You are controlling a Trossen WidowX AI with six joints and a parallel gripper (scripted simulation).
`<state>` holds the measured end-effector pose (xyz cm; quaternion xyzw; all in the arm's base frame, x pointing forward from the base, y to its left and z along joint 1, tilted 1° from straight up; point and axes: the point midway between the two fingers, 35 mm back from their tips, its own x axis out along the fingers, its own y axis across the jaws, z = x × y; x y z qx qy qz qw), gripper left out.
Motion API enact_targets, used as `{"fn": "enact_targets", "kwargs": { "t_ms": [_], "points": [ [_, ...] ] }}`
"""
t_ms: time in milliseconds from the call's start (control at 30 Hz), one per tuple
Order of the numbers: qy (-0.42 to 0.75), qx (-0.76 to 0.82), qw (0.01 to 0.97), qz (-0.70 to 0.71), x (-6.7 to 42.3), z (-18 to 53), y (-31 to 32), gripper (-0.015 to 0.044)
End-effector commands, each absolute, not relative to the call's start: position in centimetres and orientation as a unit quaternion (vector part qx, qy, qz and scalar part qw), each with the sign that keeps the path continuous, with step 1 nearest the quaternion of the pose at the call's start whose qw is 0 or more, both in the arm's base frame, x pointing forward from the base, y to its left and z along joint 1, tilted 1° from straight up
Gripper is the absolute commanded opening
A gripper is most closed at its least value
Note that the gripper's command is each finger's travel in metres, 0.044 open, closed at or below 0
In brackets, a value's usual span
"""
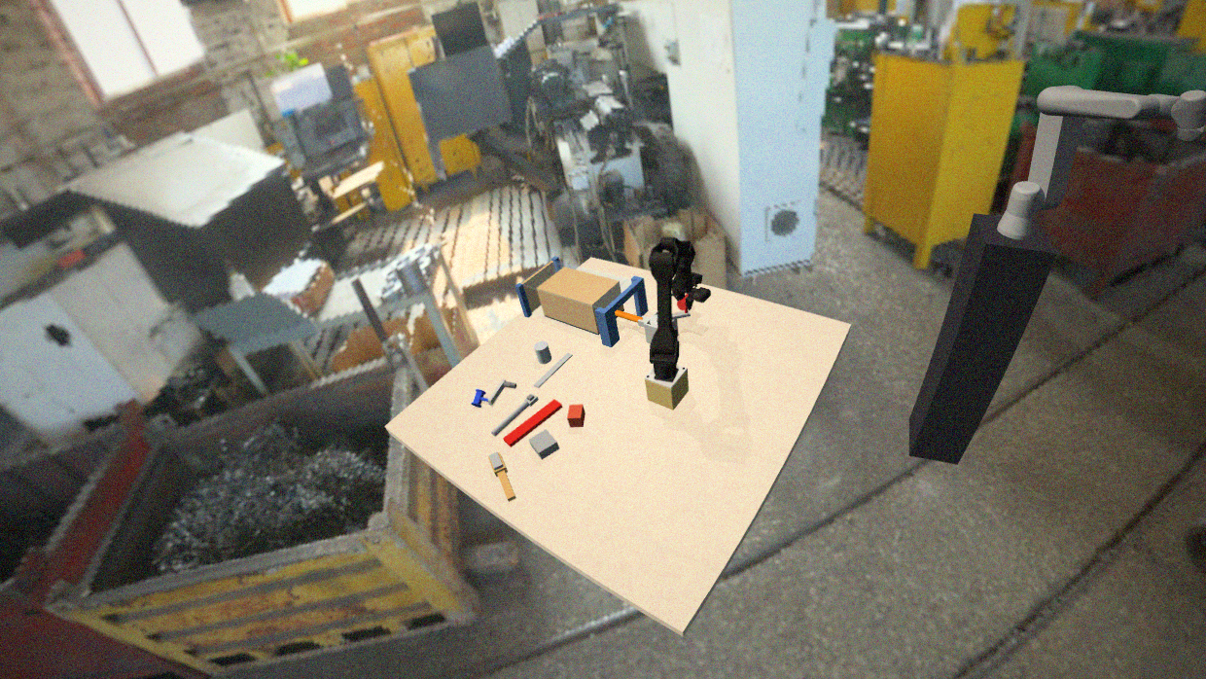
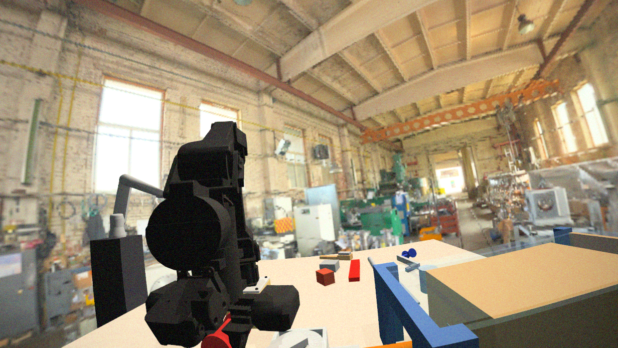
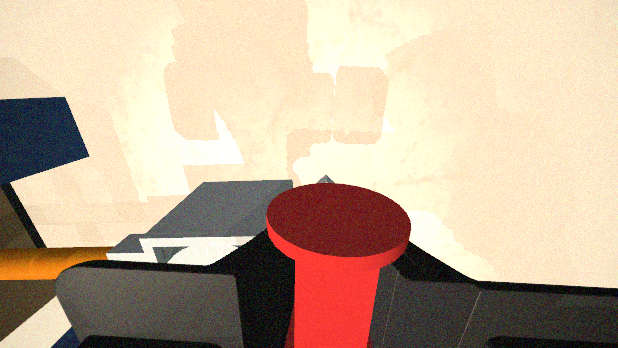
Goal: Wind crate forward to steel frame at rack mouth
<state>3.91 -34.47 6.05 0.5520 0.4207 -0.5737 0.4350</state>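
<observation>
My gripper [image 1: 691,297] [image 2: 225,330] [image 3: 327,212] is shut on the red knob [image 2: 215,340] [image 3: 338,220] of the winch handle, just above the bench. The grey and white winch [image 1: 650,325] [image 2: 298,336] [image 3: 220,207] stands right beside the knob, on the crate side. An orange strap [image 1: 628,315] [image 3: 50,261] runs from it through the blue steel frame [image 1: 609,324] [image 2: 388,298] [image 3: 35,130] to the tan crate [image 1: 578,297] [image 2: 519,276]. The crate sits flat with its front close to the frame. I cannot tell whether they touch.
Loose tools lie on the bench left of the arm's base: a blue-knobbed crank [image 1: 480,398] [image 2: 408,253], a grey cylinder [image 1: 542,351], a red bar [image 1: 532,421] [image 2: 354,269], a red cube [image 1: 575,413] [image 2: 325,276], a grey block [image 1: 544,443]. A black pillar [image 1: 978,337] [image 2: 118,276] stands off the bench.
</observation>
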Motion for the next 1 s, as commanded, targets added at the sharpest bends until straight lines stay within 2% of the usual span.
{"fn": "enact_targets", "kwargs": {
  "t_ms": [0, 967],
  "points": [
    [0.414, 0.553, 0.448, -0.568, 5.2, 6.2, -35.3, 0.0],
    [0.413, 0.553, 0.449, -0.568, 7.8, 6.4, -37.3, 0.0]
  ]
}}
